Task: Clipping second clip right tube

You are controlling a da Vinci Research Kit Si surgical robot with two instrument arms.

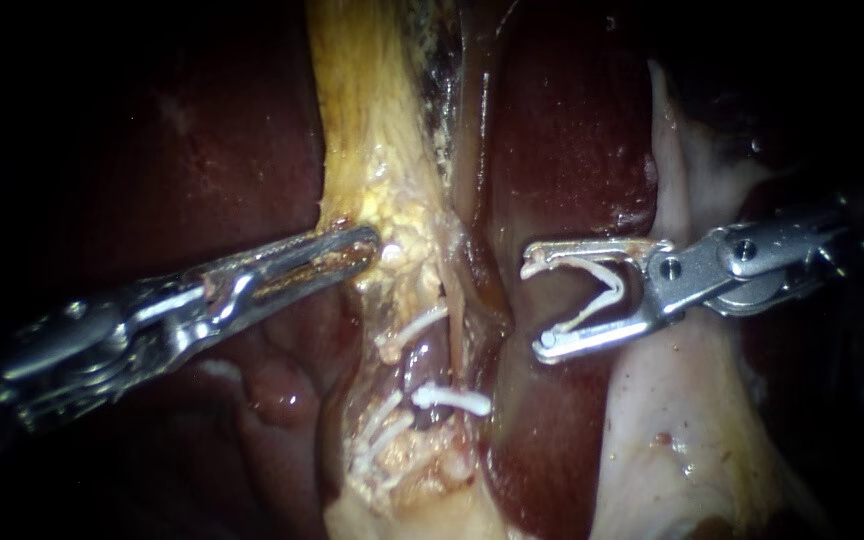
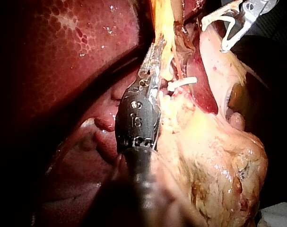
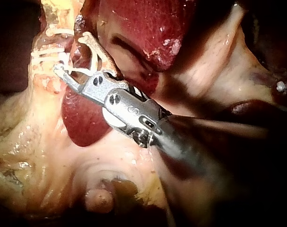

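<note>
The open clip [image 1: 607, 280] is white and sits between the jaws of the right instrument [image 1: 537, 305]. The jaws stand wide apart and hold it from both sides. It hangs over the dark red liver [image 1: 572, 130], near the tube [image 1: 430, 362] but not touching it. The tube has white clips [image 1: 452, 400] on it. On its other side, the left instrument [image 1: 367, 245] pinches the yellow tissue [image 1: 382, 150] with its jaws pressed close.

Polished metal right instrument [image 1: 535, 305], matt plastic clip [image 1: 614, 283], glossy liver [image 1: 562, 130].
</note>
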